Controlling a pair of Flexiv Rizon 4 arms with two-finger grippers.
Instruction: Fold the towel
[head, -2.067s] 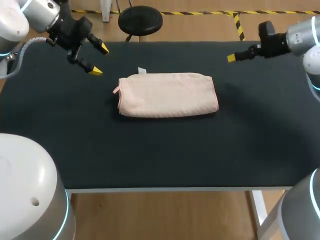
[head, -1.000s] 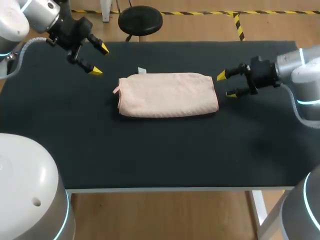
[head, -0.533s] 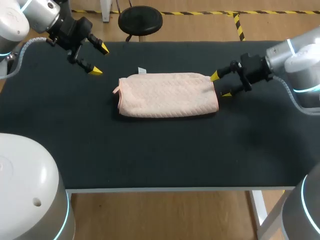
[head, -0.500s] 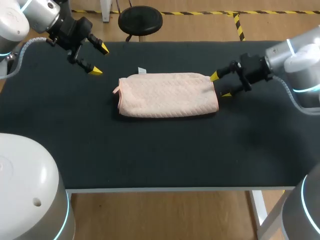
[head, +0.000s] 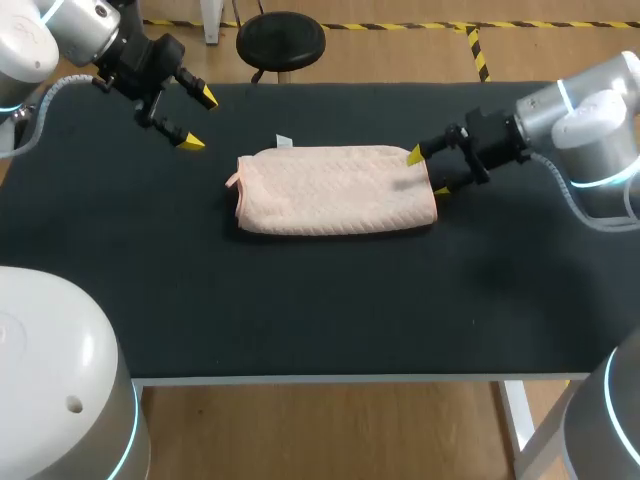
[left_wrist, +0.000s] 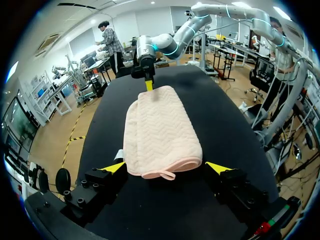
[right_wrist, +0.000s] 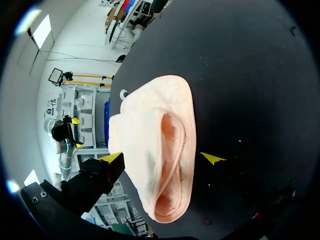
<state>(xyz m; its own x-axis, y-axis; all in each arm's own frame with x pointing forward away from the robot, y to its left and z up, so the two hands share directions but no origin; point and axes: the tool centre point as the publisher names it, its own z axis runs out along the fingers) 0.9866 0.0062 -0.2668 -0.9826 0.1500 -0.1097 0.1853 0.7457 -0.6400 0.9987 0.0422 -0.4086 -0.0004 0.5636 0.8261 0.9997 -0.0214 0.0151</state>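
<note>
A pale pink towel (head: 335, 190), folded into a thick oblong, lies in the middle of the black table (head: 300, 320). My right gripper (head: 428, 172) is open at the towel's right end, one yellow tip over the top edge and the other by the front corner. In the right wrist view the layered towel end (right_wrist: 150, 140) lies between the spread fingers of this gripper (right_wrist: 161, 158). My left gripper (head: 198, 120) hangs open above the table, behind and to the left of the towel. Its wrist view shows the towel (left_wrist: 160, 132) ahead of the open left gripper (left_wrist: 165, 167).
A small white tag (head: 284, 141) sticks out at the towel's back left corner, and a pink loop (left_wrist: 164, 175) hangs from its left end. Bare black tabletop surrounds the towel on all sides, down to the front edge (head: 320, 378).
My right arm has swung in from the back right and come down to the towel's right end, its fingers still open. The left arm and the towel have not moved.
</note>
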